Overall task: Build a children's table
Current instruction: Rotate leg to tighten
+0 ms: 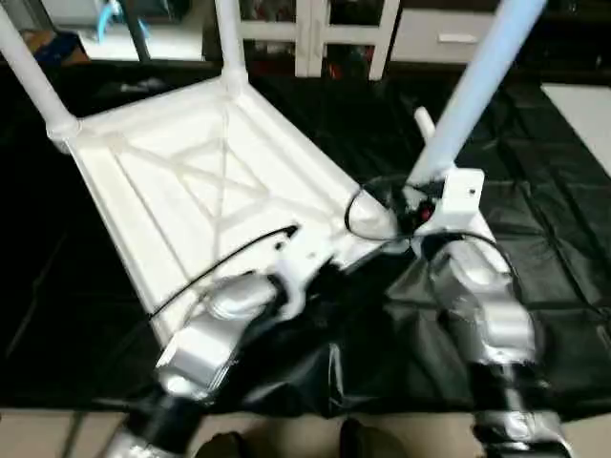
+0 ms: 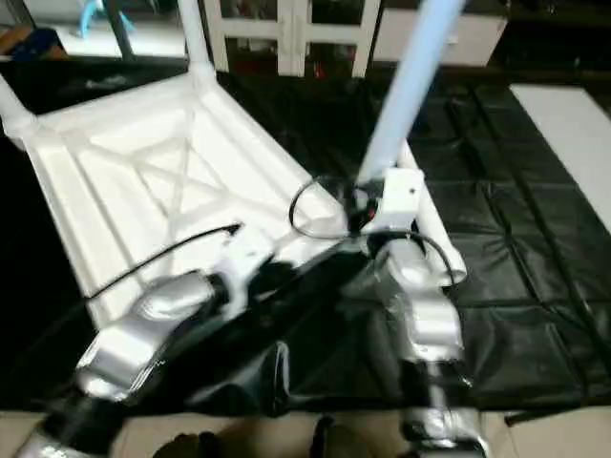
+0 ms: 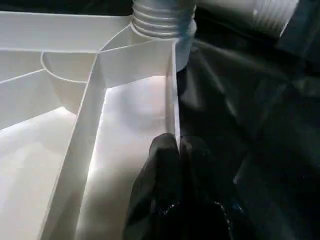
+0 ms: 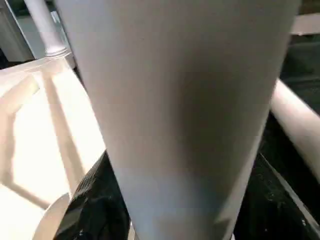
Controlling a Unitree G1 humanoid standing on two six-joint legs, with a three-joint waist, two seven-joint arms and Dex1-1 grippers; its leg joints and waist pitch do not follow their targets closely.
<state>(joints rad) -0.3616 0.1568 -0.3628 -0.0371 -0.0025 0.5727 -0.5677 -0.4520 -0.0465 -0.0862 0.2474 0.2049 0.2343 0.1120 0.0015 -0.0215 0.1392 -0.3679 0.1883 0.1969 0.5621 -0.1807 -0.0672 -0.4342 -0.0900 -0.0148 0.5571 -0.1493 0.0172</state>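
Observation:
The children's table lies upside down: its white tabletop (image 1: 191,181) shows the X-ribbed underside. Two white legs (image 1: 29,67) (image 1: 229,38) stand in the far corner sockets. A third leg (image 1: 477,86) stands tilted over the near right corner, with my right gripper (image 1: 420,196) shut around its lower end; a black finger (image 4: 92,200) shows beside the tube (image 4: 185,100). My left gripper (image 3: 175,142) is shut on the tabletop's near rim (image 3: 172,90), a little short of a threaded socket (image 3: 162,20). Another leg (image 4: 300,125) lies on the drape beside the tabletop.
A black sheet on the floor lies under everything; its front edge (image 1: 382,410) runs just below my forearms. A white panel (image 1: 582,114) lies at the far right. White cabinets (image 1: 315,29) stand behind the sheet.

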